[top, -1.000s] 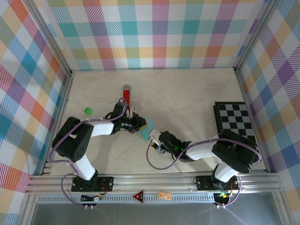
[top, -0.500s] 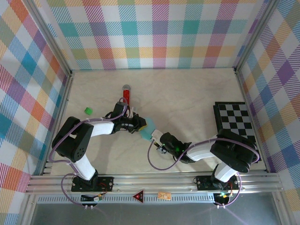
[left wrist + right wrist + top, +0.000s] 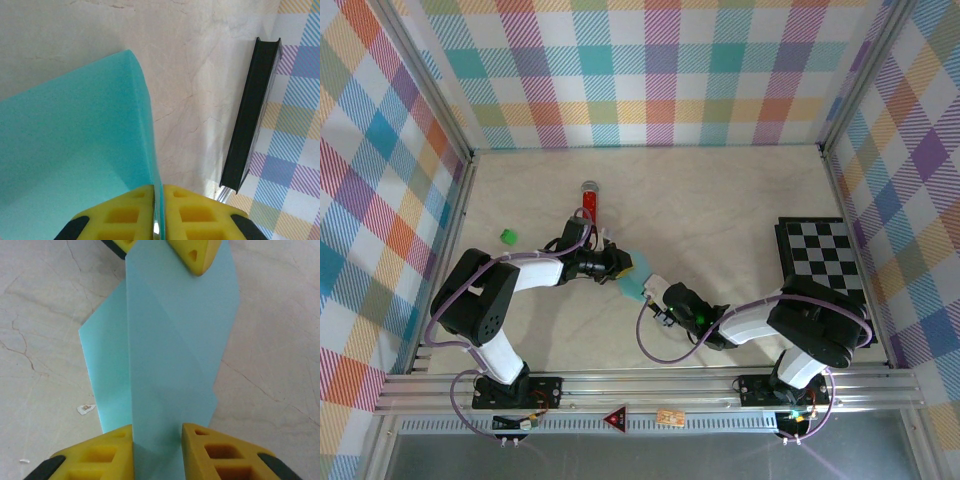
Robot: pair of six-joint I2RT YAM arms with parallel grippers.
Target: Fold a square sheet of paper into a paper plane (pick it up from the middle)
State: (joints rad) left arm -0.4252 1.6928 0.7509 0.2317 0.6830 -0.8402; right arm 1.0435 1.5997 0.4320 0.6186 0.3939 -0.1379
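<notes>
The left gripper point(image 3: 157, 195) pinches the folded paper point(image 3: 75, 140) tight at mid-table. The right gripper point(image 3: 157, 440) is closing on the paper's near-right end between its fingers.

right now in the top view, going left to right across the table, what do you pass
green block → red tube → left gripper → folded cyan paper → right gripper → checkered board

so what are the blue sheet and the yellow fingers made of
Sheet: thin matte paper by the look; it holds sharp creases and bends freely. Fingers: probably moulded plastic or rubber, matte, with recessed pockets cast into them; which of the two the look leaves open.
</notes>
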